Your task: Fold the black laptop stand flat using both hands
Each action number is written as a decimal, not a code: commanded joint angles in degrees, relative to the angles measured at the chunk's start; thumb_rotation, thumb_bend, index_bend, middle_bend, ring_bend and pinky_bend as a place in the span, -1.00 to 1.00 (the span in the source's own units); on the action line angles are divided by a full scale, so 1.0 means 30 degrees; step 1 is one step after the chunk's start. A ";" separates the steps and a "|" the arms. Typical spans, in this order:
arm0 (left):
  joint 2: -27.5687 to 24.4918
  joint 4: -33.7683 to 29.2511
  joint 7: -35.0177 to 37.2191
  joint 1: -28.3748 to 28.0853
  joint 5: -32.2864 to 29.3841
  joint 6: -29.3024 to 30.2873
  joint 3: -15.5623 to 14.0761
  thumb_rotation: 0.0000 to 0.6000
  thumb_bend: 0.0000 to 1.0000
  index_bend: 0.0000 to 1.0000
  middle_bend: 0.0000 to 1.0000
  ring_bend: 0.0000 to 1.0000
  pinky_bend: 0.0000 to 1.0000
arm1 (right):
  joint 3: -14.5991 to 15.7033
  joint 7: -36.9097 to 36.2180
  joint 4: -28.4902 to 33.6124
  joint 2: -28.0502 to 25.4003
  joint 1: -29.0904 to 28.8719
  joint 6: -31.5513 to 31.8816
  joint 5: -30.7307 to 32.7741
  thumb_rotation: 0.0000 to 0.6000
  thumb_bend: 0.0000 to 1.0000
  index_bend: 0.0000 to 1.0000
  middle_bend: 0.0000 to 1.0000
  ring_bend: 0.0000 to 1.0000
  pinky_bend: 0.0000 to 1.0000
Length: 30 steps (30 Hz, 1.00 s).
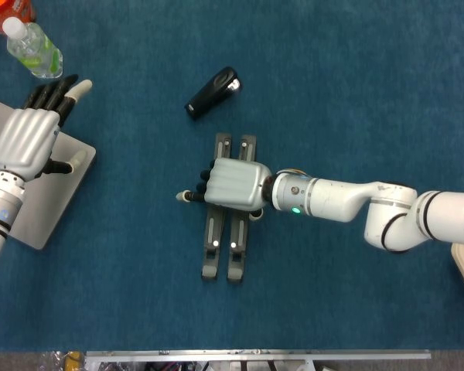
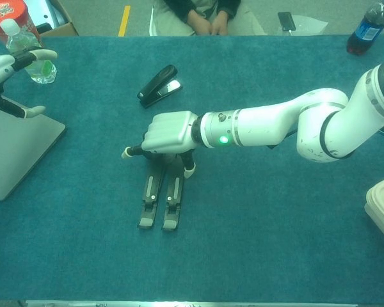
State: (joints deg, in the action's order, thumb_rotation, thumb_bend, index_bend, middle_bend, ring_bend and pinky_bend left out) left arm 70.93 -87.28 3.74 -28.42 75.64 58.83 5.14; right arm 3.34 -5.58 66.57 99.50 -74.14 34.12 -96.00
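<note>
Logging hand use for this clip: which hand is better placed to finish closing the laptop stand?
The right hand. It already lies over the black laptop stand, whose two rails sit nearly together. The left hand hovers open, far off, above the grey laptop at the table's left edge.

Bright, even overhead light; sharp focus.

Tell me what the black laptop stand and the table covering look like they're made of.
The laptop stand looks like matte black metal or hard plastic: rigid, straight, thin rails with small pale dots, dull sheen. Which one, the pictures can't settle. The table covering looks like felt or short-pile fabric: a blue, fuzzy, non-reflective weave. The right hand rests on the stand's middle.
</note>
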 commanded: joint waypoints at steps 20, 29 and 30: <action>0.0060 -0.0068 -0.0130 -0.0059 -0.0009 -0.0044 0.0023 1.00 -0.41 -1.00 -1.00 -1.00 -0.90 | 0.0003 0.0222 0.0099 -0.0163 0.0217 0.0191 -0.0021 1.00 -1.00 -0.95 -0.25 -0.29 0.00; -0.0063 -0.0159 -0.0156 -0.0096 -0.0016 -0.0043 0.0082 1.00 -0.41 -1.00 -1.00 -1.00 -0.90 | 0.0008 -0.0291 0.0536 -0.0599 0.0427 0.0694 -0.0063 1.00 -0.99 -1.00 -0.55 -0.68 -0.34; -0.0071 -0.0183 -0.0149 -0.0096 -0.0009 -0.0007 0.0105 1.00 -0.41 -1.00 -1.00 -1.00 -0.90 | -0.0096 -0.0457 0.0619 -0.0719 0.0633 0.0973 0.0110 1.00 -0.99 -1.00 -0.58 -0.70 -0.36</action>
State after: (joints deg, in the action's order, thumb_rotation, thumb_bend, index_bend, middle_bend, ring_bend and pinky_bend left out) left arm 70.73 -87.81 3.29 -28.70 75.61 58.78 5.42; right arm 3.38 -6.38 68.10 97.78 -72.87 36.23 -96.19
